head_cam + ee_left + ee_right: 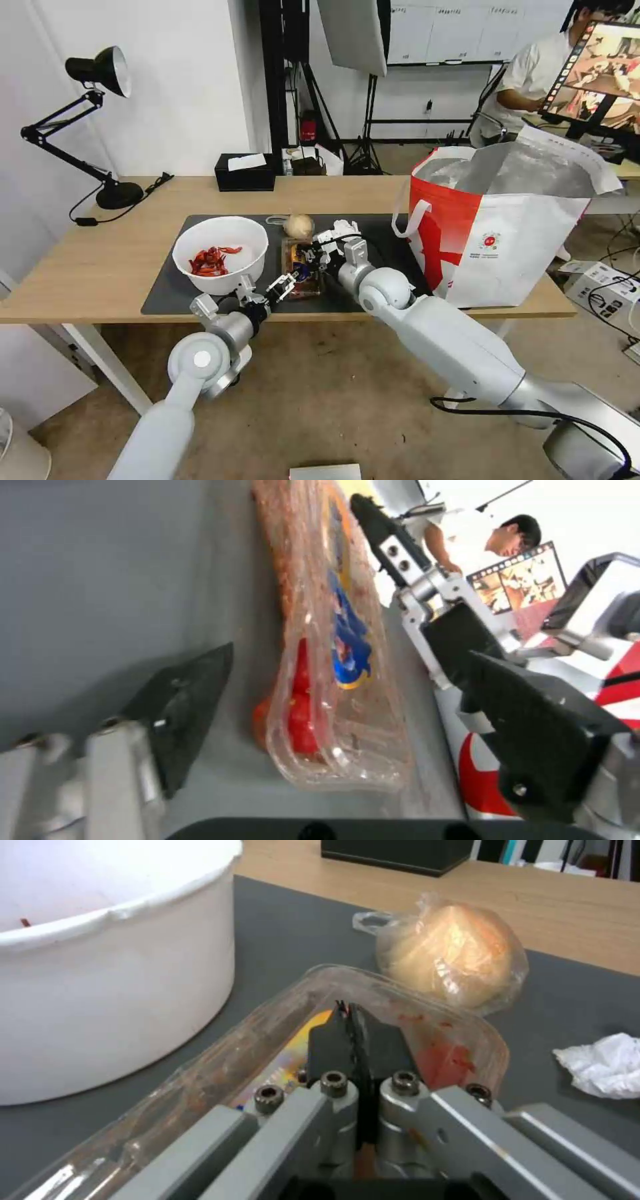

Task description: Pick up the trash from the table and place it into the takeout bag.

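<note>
Right gripper (351,1027) pressed together over the clear plastic tray (280,1040), fingers closed flat with no gap showing, apparently pinching the tray's rim or lid edge, though the exact contact stays hidden. Left gripper (285,285) spread apart at the tray's near end, one finger (187,710) on either side, not yet touching the plastic. Tray itself lying on the dark grey mat (167,293) near the desk (100,260) front edge, red scraps and a blue-and-yellow wrapper inside. Just beside it on the left, the white bowl (221,253) with red crayfish shells; just behind, a beige ball wrapped in thin film (453,955); near that, a crumpled white tissue (603,1065). Farther right, on the desk's end, the red-and-white takeout bag (507,227), standing upright with its foil-lined mouth open. Farther back, a black tissue box (245,172) and a black desk lamp (93,127). Step in hand, by the look of it: securing the tray, first of the trash, with nothing visibly in the bag yet. Next move calls for closing the left gripper on the near edge or trusting the right pinch alone, then lifting level so scraps stay in, carrying rightward, clearing the bag's tall rim before release.
</note>
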You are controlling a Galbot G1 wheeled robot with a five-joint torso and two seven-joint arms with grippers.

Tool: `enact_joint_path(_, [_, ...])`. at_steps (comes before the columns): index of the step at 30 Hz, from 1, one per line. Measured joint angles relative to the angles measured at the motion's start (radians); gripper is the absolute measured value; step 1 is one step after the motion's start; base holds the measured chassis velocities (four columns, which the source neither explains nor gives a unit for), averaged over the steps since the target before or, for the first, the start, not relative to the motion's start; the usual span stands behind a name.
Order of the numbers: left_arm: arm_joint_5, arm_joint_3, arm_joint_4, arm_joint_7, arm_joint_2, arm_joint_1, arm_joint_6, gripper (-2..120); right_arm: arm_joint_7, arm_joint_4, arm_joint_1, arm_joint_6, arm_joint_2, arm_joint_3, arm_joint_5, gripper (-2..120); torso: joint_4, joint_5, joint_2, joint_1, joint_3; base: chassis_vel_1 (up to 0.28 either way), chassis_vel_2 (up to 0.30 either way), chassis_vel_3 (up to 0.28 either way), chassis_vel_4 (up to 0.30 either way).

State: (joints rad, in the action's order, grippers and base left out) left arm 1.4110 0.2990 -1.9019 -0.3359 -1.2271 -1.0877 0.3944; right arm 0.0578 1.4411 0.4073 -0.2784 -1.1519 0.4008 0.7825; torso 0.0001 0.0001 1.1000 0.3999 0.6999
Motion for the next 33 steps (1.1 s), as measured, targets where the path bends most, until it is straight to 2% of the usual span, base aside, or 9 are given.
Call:
enact_joint_path(2, [-0.002, -0.003, 0.005, -0.001, -0.002, 0.002, 0.0, 78, 0.001, 0.001, -0.001, 0.0, 0.0, 0.0, 0.0, 0, 0.0, 0.0, 0.0, 0.0, 0.0, 0.0, 0.0, 0.0, 0.0])
enact_joint_path(4, [-0.004, -0.005, 0.008, -0.001, -0.004, 0.004, -0.001, 75, 0.001, 0.001, -0.002, -0.001, 0.0, 0.001, 0.0, 0, 0.0, 0.0, 0.0, 0.0, 0.0, 0.0, 0.0, 0.0, 0.0])
enact_joint_path(6, [-0.006, -0.008, 0.014, -0.001, -0.007, 0.005, -0.001, 65, 0.001, 0.001, -0.005, -0.001, 0.001, 0.004, 0.0, 0, -0.0001, -0.0003, 0.0, 0.0, 0.0, 0.0, 0.0, 0.0, 0.0])
enact_joint_path(7, [-0.006, -0.008, 0.014, -0.001, -0.007, 0.005, -0.001, 65, 0.001, 0.001, -0.005, -0.001, 0.001, 0.004, 0.0, 0, -0.0001, -0.0003, 0.0, 0.0, 0.0, 0.0, 0.0, 0.0, 0.0])
enact_joint_path(14, [-0.007, -0.005, 0.019, -0.002, -0.007, 0.002, 0.0, 35, 0.002, 0.002, -0.009, -0.002, 0.003, 0.006, 0.002, 0, -0.0001, -0.0002, 0.0, 0.0, 0.0, 0.0, 0.0, 0.0, 0.0])
enact_joint_path(18, [-0.007, -0.003, 0.018, -0.002, -0.006, 0.001, -0.001, 25, 0.003, 0.003, -0.01, -0.002, 0.003, 0.007, 0.002, 0, -0.0001, -0.0001, 0.0, 0.0, 0.0, 0.0, 0.0, 0.0, 0.0])
enact_joint_path(22, [-0.008, -0.001, 0.015, -0.003, -0.006, -0.004, -0.003, 5, 0.005, 0.006, -0.008, -0.003, 0.002, 0.007, 0.002, 0, -0.0001, -0.0001, 0.0, 0.0, 0.0, 0.0, 0.0, 0.0, 0.0])
enact_joint_path(25, [-0.01, 0.0, 0.013, -0.003, -0.007, -0.007, -0.004, 0, 0.007, 0.01, -0.004, -0.003, 0.003, 0.005, 0.002, 0, -0.0001, -0.0001, 0.0, 0.0, 0.0, 0.0, 0.0, 0.0, 0.0])
enact_joint_path(33, [-0.014, 0.001, 0.002, 0.005, -0.002, -0.013, -0.017, 0, 0.022, 0.073, 0.028, -0.002, 0.025, -0.063, 0.012, 0, 0.0, 0.0, 0.0, 0.0, 0.0, 0.0, 0.0, 0.0, 0.0])
